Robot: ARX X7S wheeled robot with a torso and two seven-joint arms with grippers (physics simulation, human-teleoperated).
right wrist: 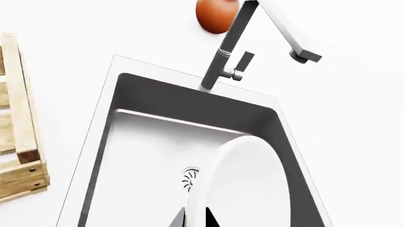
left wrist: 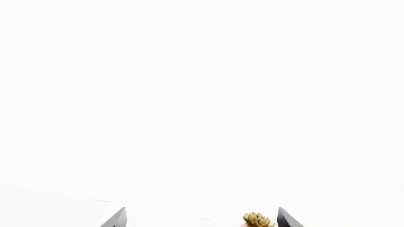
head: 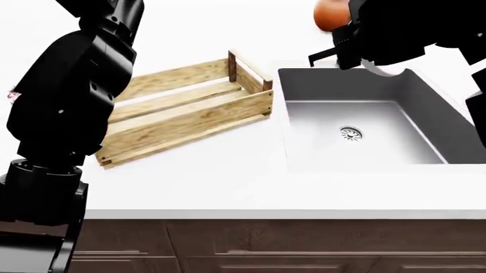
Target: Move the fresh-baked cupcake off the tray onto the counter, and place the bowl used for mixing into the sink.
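In the right wrist view my right gripper (right wrist: 196,218) is shut on the rim of the white bowl (right wrist: 246,184), which hangs tilted on edge over the grey sink (right wrist: 189,101). The head view shows only a sliver of the bowl (head: 382,69) under the right arm, above the sink's (head: 334,85) back edge. The wooden tray (head: 190,111) lies on the white counter (head: 227,182), left of the sink, with bare slats; its left end is hidden by my left arm. The left wrist view shows the cupcake's top at its bottom edge. My left gripper (left wrist: 202,220) is open over white surface.
A tall metal faucet (right wrist: 227,52) stands behind the sink, with an orange-red round pot (head: 328,14) beside it. The cupcake sits close to one left finger. Dark wooden drawers (head: 251,247) run below the counter's front edge.
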